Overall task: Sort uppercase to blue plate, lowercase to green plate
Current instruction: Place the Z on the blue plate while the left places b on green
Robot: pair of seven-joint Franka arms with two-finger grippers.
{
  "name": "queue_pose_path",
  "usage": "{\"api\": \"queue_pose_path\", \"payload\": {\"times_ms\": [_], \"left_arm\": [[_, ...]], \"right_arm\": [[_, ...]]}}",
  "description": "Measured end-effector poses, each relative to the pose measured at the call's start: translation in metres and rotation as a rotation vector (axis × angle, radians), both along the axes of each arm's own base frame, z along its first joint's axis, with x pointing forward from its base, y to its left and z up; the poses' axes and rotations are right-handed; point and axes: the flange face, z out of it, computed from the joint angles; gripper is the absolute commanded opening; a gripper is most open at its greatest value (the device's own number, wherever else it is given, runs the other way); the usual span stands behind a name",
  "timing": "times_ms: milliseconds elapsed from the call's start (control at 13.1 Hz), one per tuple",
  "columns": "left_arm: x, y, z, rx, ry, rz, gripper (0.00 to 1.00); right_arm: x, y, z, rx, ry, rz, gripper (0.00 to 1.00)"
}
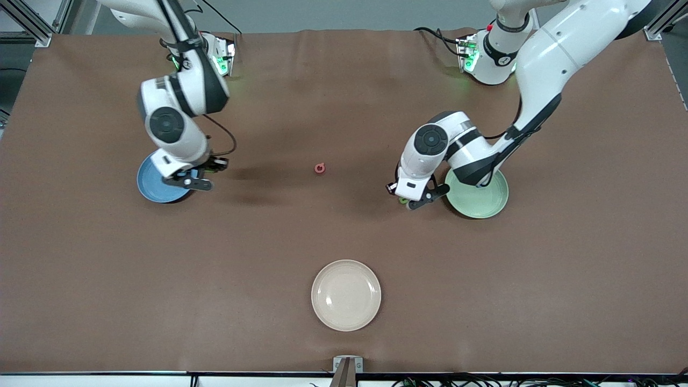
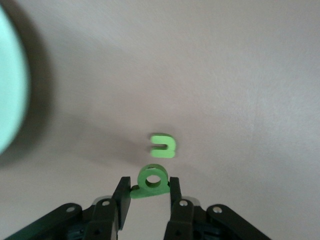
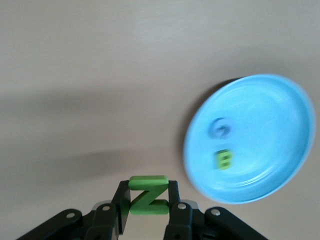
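Pinching foam letters in both my pincers.

My left gripper (image 2: 148, 192) clamps a ringed green lowercase letter (image 2: 150, 183), perhaps b; my right gripper (image 3: 148, 199) clamps the green N (image 3: 148, 194) beside the glossy blue plate (image 3: 280, 185).

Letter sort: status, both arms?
Right gripper shut on green N, beside blue plate holding G and B. Left gripper shut on green lowercase letter near green plate. Pink Q remains mid-table.
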Motion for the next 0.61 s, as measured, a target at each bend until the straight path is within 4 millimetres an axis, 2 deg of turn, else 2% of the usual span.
{"api": "queue_pose_path", "payload": {"times_ms": [152, 305, 381, 533, 610], "left_arm": [[0.008, 0.036, 0.02, 0.015, 0.026, -0.039, 0.19], [0.016, 0.077, 0.016, 0.015, 0.049, -0.068, 0.19], [0.017, 0.094, 0.01, 0.018, 0.061, -0.08, 0.19], [0.019, 0.124, 0.0, 0.036, 0.065, -0.106, 0.19], [0.02, 0.137, -0.004, 0.046, 0.064, -0.112, 0.19]], "right_arm": [[0.006, -0.067, 0.0, 0.038, 0.027, 0.057, 0.01], [0.005, -0.128, -0.003, 0.07, 0.042, 0.083, 0.04], [0.002, -0.143, -0.006, 0.077, 0.038, 0.084, 0.13], [-0.004, -0.147, -0.015, 0.081, 0.022, 0.094, 1.0], [-0.007, -0.148, -0.019, 0.083, 0.02, 0.104, 1.0]]}}
